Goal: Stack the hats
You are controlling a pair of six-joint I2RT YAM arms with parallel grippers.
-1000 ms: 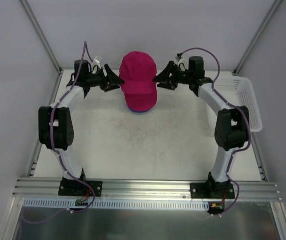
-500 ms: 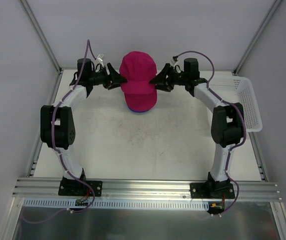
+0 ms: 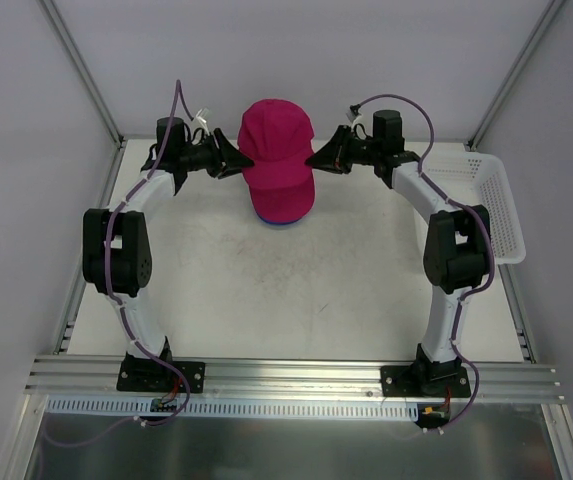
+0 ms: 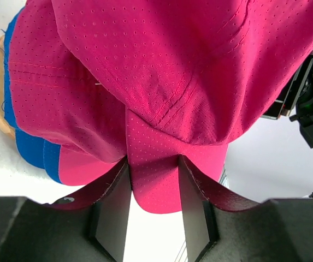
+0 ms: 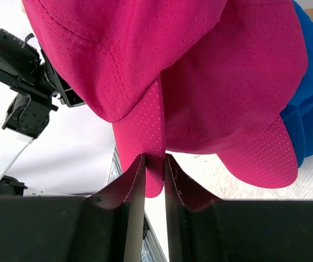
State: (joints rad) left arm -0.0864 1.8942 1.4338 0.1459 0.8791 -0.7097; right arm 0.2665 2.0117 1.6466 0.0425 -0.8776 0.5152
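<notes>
While perched far-centre on desk (image 3: 266, 290), top pink hat (image 3: 277, 140) being closed on at left by left end effector (image 3: 237, 163), pinched at right by right end effector (image 3: 312, 160)

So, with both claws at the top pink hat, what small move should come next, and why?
Probably finish closing the left claw, then lower both claws together, slowly, to seat the top pink hat on the stack. The right claw pinches its edge and the left claw is still closing on the opposite side, so it should come down level. The lower pink hat and the blue hat lie nested just beneath it.
</notes>
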